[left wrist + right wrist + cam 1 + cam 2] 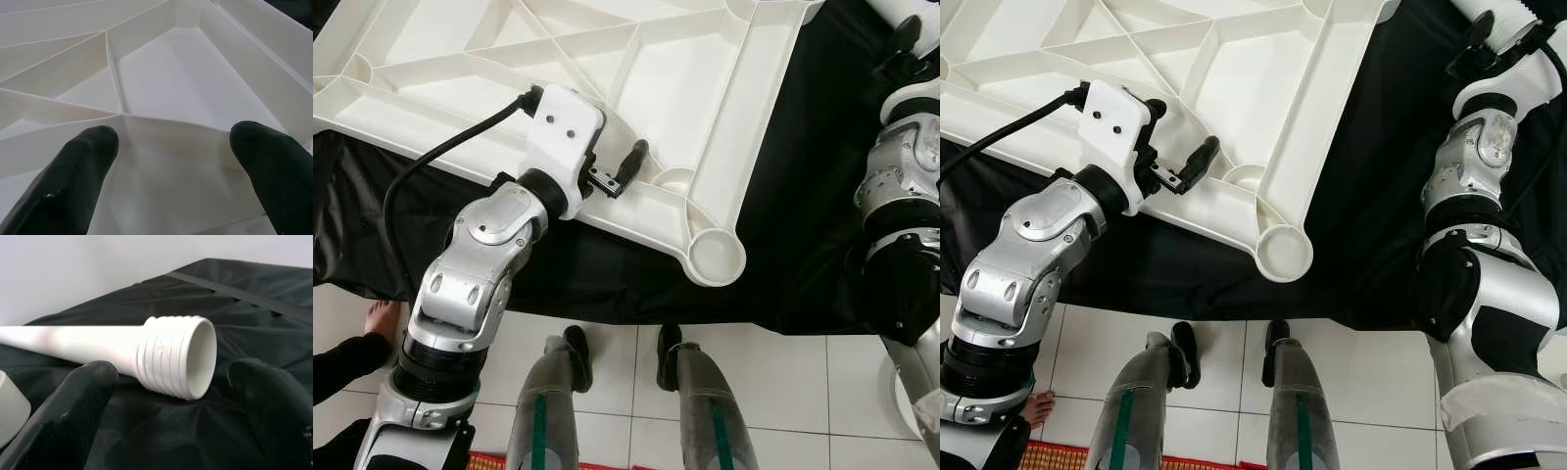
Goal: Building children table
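Leg is seen lying crosswise just beyond the open right end effector; the open left end effector is held over the tabletop.

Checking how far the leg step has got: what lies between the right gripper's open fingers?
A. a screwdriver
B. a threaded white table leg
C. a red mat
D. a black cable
B: the right gripper frames the table leg, threaded end on black cloth.

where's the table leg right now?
The leg lies on the black cloth, on the robot's right, in the right wrist view. Its threaded end sits between the open fingers of the right gripper, not yet grasped.
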Available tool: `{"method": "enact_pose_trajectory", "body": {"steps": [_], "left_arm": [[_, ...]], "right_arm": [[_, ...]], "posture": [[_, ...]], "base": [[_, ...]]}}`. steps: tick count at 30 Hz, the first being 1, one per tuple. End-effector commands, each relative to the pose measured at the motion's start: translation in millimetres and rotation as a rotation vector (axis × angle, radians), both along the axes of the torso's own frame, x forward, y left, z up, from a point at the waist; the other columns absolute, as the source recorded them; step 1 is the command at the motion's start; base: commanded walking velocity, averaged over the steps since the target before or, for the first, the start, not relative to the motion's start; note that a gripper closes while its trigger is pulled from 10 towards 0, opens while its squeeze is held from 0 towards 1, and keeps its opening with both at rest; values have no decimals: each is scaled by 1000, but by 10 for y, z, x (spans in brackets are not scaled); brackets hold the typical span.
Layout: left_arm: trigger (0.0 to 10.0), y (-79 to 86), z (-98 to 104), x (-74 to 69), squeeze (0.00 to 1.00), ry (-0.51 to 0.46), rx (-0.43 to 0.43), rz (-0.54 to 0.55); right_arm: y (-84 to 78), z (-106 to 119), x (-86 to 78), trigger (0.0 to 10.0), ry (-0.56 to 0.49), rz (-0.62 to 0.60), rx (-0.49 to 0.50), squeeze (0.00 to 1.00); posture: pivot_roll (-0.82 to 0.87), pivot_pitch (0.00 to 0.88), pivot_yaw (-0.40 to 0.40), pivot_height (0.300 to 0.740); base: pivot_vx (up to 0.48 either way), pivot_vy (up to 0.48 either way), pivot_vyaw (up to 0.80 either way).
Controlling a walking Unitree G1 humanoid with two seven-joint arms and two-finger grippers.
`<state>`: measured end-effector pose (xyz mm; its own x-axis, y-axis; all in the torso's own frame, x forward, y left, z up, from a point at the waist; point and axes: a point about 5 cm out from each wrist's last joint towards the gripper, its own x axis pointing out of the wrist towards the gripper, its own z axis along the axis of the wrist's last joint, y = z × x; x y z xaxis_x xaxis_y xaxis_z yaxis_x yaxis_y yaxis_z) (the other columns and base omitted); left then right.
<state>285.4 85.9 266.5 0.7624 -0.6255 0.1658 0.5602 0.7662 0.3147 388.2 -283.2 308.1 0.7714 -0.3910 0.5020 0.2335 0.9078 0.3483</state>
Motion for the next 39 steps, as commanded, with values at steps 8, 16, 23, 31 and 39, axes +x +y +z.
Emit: {"method": "enact_pose_trajectory", "body": {"steps": [8,16,23,31,39], "left_arm": [[10000,-19,-27,-66,0,9,12,-22],[10000,-20,-31,-74,0,10,9,-21],[10000,-23,-32,-78,0,10,8,-22],[10000,-42,-33,-85,0,11,6,-26],[10000,-54,-25,-80,0,10,2,-26]], "right_arm": [[33,10,58,10000,61,70,-18,0],[43,75,75,10000,75,92,-40,0],[49,106,86,10000,92,108,-56,0],[82,146,115,0,132,162,-93,0],[92,150,121,0,143,189,-112,0]], "posture": [[92,435,61,740],[88,436,59,740],[85,439,59,740],[75,442,57,740],[71,441,55,740]], "base": [[0,0,0],[0,0,0],[0,0,0],[0,0,0],[0,0,0]]}}
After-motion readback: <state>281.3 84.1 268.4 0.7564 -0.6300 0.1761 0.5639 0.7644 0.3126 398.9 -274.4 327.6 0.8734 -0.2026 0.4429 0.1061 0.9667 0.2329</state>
